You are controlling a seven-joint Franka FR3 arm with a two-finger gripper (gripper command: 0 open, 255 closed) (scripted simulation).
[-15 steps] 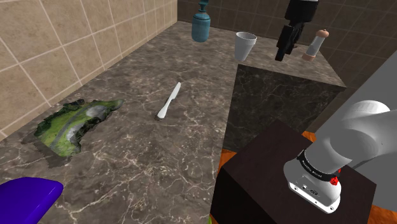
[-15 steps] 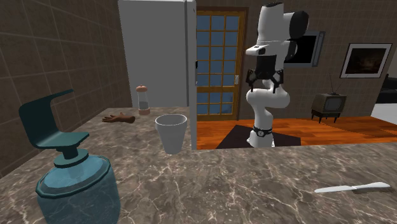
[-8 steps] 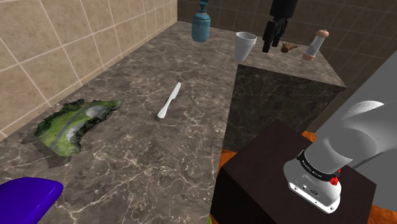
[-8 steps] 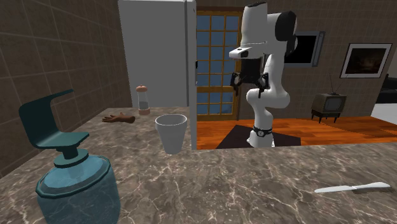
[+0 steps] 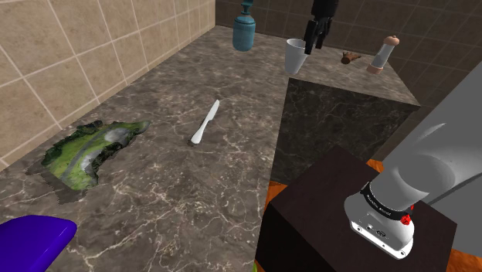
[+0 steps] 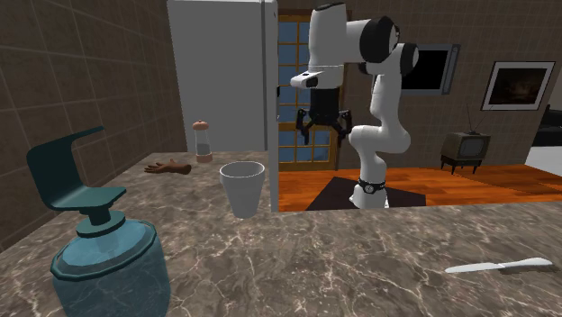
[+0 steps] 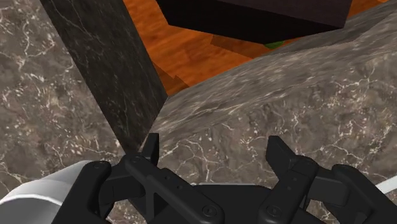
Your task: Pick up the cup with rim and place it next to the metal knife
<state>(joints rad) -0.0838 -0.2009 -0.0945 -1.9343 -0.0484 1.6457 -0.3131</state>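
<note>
The white tapered cup [image 5: 297,54] stands upright near the counter's corner edge, and it shows in front of the arm in the second exterior view [image 6: 243,186]. A pale knife [image 5: 205,122] lies flat on the dark marble counter [image 5: 178,178], well toward the shoulder view's lower left of the cup; it also lies at the second exterior view's right [image 6: 500,266]. My black gripper [image 5: 312,40] hangs open just above and beside the cup's rim, holding nothing. Its spread fingers show in the second exterior view [image 6: 321,131]. In the wrist view the gripper [image 7: 214,149] points down at the counter, with a white curved part of the cup [image 7: 38,191] beside one finger.
A teal soap dispenser [image 5: 244,29] stands behind the cup. A grinder [image 5: 384,54] and a brown glove-like item [image 5: 350,56] sit beyond it. A green mossy lump [image 5: 89,147] and a purple object [image 5: 31,239] lie further along the counter. The counter drops off toward my dark stand [image 5: 332,209].
The arm has swung toward the shoulder view's left, from beside the grinder to beside the cup. The fingers stayed open; cup and knife have not moved.
</note>
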